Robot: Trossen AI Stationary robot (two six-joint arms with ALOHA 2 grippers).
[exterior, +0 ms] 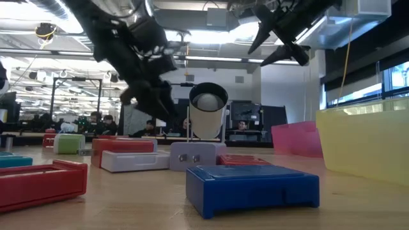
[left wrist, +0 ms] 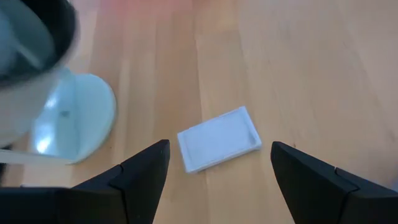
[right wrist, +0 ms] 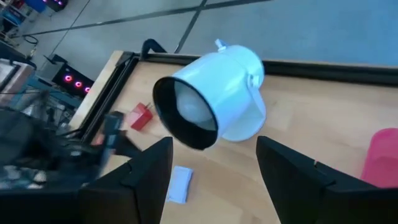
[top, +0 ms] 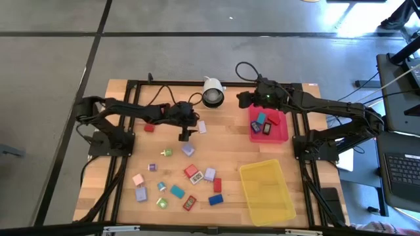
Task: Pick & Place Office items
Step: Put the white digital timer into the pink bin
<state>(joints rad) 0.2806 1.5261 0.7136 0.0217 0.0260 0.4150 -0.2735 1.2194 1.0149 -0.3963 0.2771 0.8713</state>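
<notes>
Left gripper (left wrist: 214,177) spread wide and empty, poised above a pale lilac block (left wrist: 219,139) lying flat on the wooden table (top: 125,177) beside the white lamp (top: 212,92). Right gripper (right wrist: 211,171) likewise parted, holding nothing, raised near the red tray (top: 282,134), which carries several blocks. Other office items (top: 184,180) scattered mid-table, left of the yellow tray (top: 266,191).

We see a grey floor (top: 197,19) crossed by dark seams around the wooden table (top: 230,137), a laptop (top: 400,174) at 3 o'clock, ceiling lights (exterior: 211,59) beyond.
</notes>
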